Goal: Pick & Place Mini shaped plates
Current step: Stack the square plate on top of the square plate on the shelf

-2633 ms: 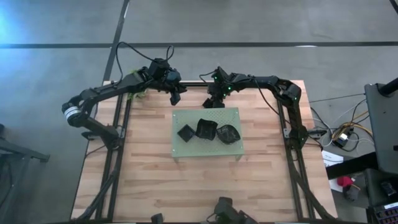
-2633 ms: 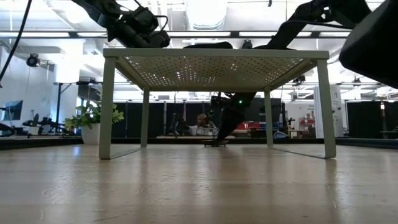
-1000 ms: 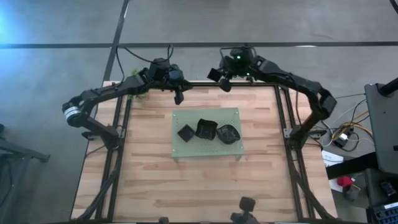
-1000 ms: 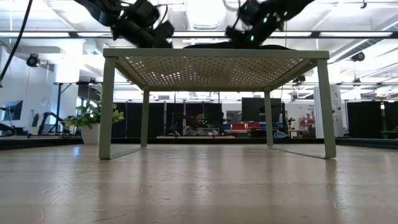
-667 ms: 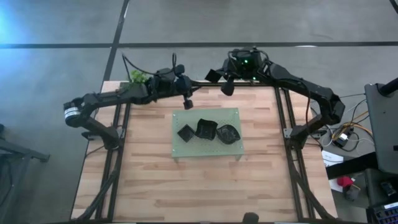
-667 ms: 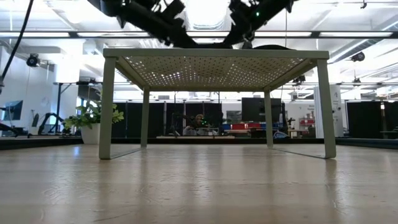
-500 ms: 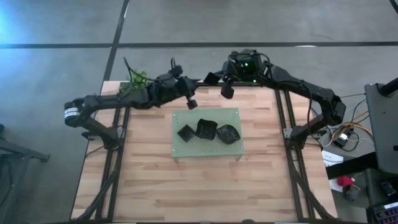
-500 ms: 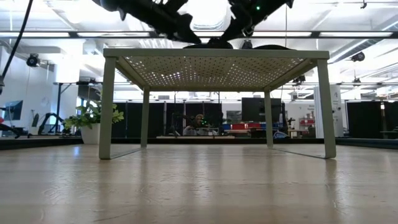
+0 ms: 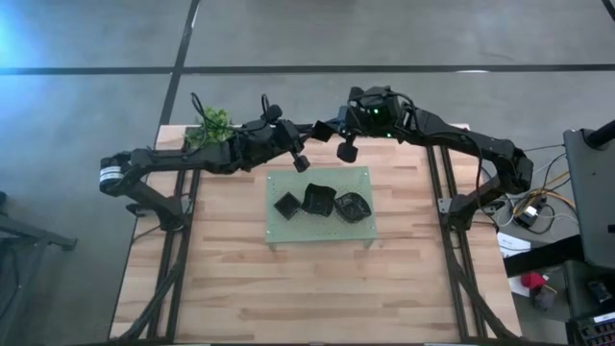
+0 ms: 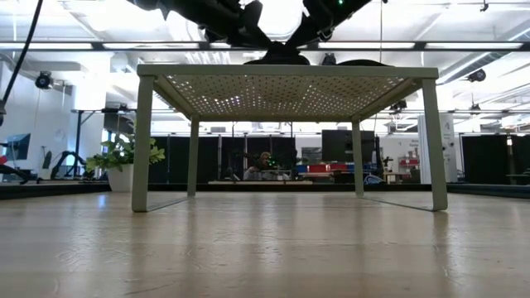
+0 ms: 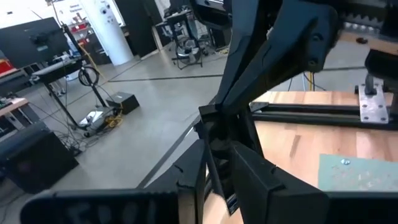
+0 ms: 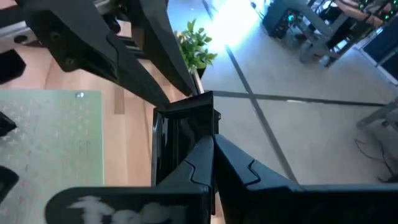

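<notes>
Both arms have drawn together over the surface's far edge. The right pincer (image 9: 347,151) grips a plate (image 12: 184,140), apparently for delivery; the left pincer (image 9: 300,162) is slightly open (seemingly empty). Three plates (image 9: 321,203) sit on the mat.

Both arms are stretched in from opposite sides and nearly meet in the middle. Left end effector (image 9: 300,161) and right end effector (image 9: 346,151) sit close together, raised in the air, the left with fingers slightly open, the right with fingers closed on a plate.
</notes>
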Motion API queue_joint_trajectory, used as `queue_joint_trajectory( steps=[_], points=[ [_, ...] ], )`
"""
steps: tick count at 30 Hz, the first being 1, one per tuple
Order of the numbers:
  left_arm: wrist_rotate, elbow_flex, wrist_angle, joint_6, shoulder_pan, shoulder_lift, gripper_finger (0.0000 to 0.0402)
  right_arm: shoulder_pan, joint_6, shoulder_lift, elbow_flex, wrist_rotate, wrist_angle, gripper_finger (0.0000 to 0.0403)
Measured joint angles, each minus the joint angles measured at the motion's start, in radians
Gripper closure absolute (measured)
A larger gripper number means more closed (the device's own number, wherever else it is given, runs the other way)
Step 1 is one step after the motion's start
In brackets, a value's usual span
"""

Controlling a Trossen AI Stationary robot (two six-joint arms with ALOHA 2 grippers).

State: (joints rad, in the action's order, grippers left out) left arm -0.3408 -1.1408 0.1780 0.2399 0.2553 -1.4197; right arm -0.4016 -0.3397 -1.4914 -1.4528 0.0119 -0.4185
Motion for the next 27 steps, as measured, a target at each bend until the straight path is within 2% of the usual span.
queue_joint_trajectory(
  steps=[11, 16, 20, 27],
  points=[
    [-0.002, 0.0, 0.007, -0.017, 0.0, 0.0, 0.0331, 0.02, -0.001, 0.0, 0.0, 0.001, 0.022, 0.0395],
    [-0.08, 0.0, 0.006, -0.017, 0.0, -0.001, 0.0331, 0.023, -0.001, 0.0, 0.0, 0.001, 0.029, 0.0395],
    [-0.087, 0.0, 0.006, -0.017, 0.0, -0.001, 0.0334, 0.03, -0.002, 0.0, 0.0, 0.001, 0.035, 0.0395],
    [-0.088, 0.0, 0.006, -0.022, -0.001, -0.001, 0.0395, 0.031, -0.004, 0.0, 0.0, -0.001, 0.037, 0.0394]
  ],
)
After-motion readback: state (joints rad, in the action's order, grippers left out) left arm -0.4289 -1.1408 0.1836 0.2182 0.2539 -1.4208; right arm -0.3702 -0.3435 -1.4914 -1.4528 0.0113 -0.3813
